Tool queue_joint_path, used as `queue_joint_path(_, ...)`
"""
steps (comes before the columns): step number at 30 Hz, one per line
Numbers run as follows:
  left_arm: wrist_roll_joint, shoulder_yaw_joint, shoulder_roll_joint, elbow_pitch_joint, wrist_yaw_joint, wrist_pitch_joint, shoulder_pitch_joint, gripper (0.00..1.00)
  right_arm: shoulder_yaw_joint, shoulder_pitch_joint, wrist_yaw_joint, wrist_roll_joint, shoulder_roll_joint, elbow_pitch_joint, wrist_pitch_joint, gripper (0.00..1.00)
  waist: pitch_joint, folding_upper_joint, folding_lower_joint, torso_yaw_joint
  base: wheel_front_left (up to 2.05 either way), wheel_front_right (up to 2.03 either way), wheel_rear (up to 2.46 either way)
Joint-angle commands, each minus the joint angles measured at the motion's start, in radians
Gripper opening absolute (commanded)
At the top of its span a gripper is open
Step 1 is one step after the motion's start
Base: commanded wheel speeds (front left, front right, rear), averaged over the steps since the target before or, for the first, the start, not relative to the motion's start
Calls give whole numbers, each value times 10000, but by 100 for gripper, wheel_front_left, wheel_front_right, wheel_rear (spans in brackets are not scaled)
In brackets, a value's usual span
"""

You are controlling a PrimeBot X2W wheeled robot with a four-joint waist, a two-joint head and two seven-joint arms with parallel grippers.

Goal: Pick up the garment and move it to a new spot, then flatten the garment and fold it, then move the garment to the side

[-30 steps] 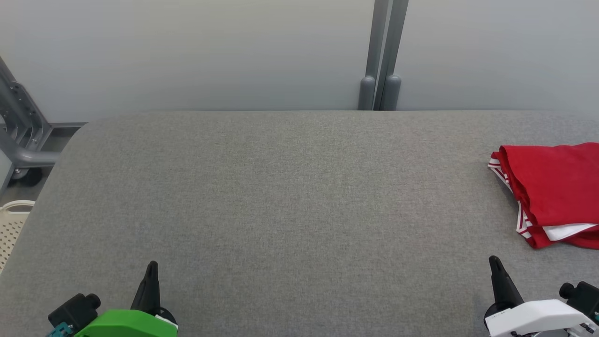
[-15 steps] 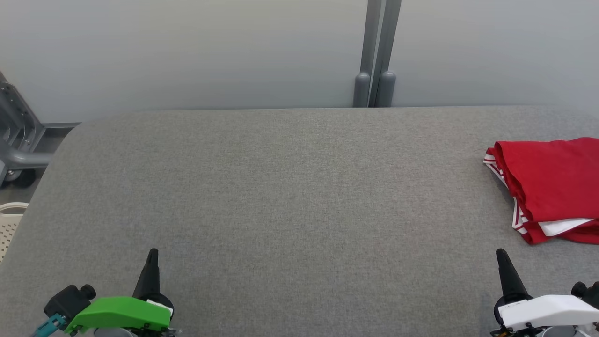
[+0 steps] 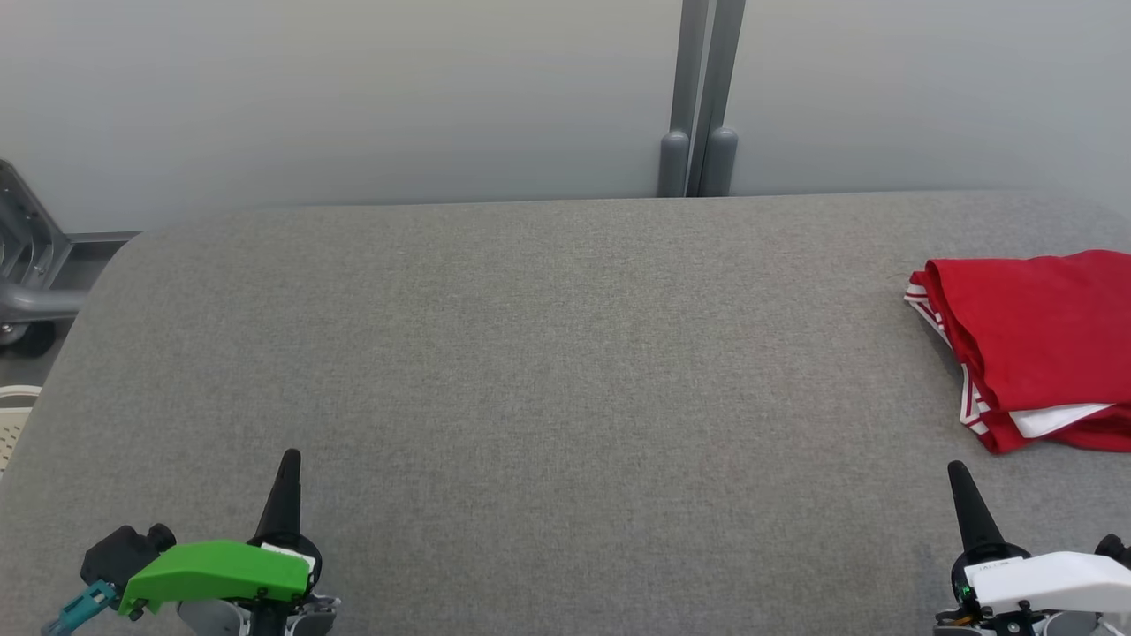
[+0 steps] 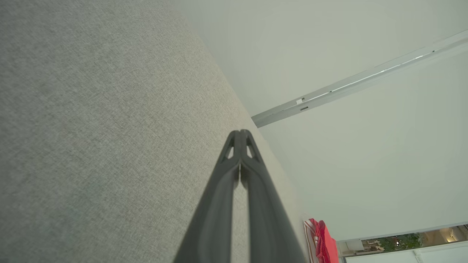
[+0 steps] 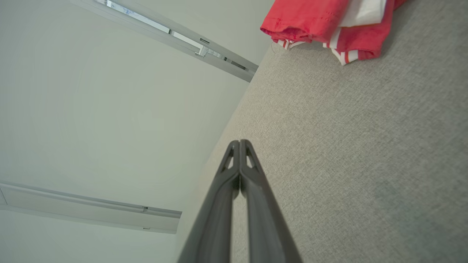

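The garment is red with white-striped trim, folded into a pile at the right edge of the grey table. It also lies along the top of the right wrist view and small at the bottom of the left wrist view. My left gripper sits low at the front left, shut and empty, its fingertips pressed together. At the front right, below the garment and apart from it, my right gripper is shut on nothing.
A pale wall with a grey vertical post stands behind the table. A grey metal frame on a wheel is at the far left, with a white perforated basket below it.
The head camera has shifted, so the whole picture slid left and slightly up. Both grippers show a little higher in the view, still shut. The garment lies as before.
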Motion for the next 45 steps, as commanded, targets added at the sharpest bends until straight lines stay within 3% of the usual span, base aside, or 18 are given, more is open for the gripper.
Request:
queue_joint_path(1, -342, 70, -4, -105, -62, 89, -317, 0, -71, -195, 3, 329, -63, -171, 61, 0, 14, 0, 0, -23, 0, 0, 0)
queue_joint_path(45, -3753, 299, -208, -177, -84, 1139, -1021, 0, -539, -274, 4, 3951, -85, -553, 600, 0, 277, 0, 0, -470, 0, 0, 0)
